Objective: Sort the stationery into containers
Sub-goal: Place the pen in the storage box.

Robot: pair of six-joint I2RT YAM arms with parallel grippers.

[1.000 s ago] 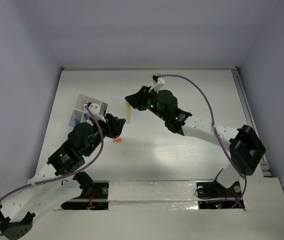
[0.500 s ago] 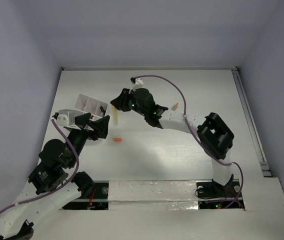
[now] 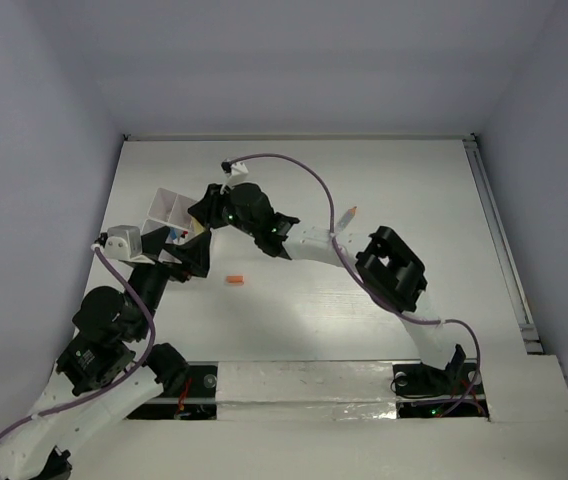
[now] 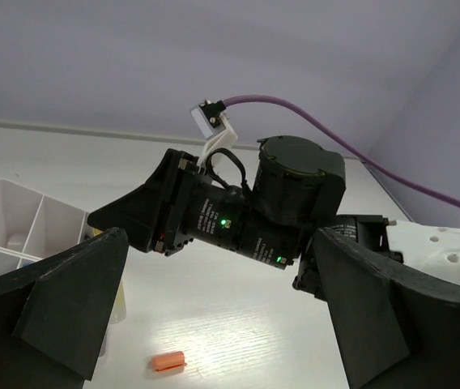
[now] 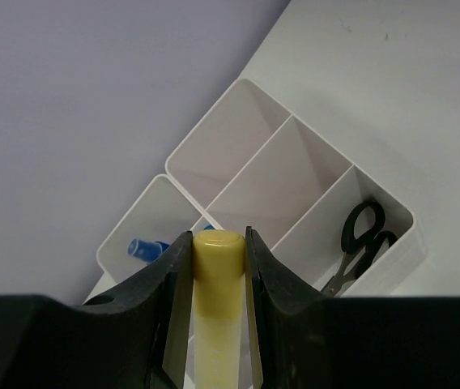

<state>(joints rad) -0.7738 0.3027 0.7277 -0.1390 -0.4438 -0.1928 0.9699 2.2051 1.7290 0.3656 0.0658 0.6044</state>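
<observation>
Right wrist, cream tube (image 5: 216, 301) between fingers (image 5: 169, 293), scissors (image 5: 360, 241) in box (image 5: 250, 134)

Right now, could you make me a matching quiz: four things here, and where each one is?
1 scissors
2 yellow tube
3 orange bit
4 blue cap

A on the bare table
B gripped by the right end effector
C in the box, end compartment of the row of three
D in the box, a compartment beside that row

Pairs: 1-C, 2-B, 3-A, 4-D

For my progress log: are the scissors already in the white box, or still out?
In: the scissors lie inside an end compartment of the white box.
</observation>
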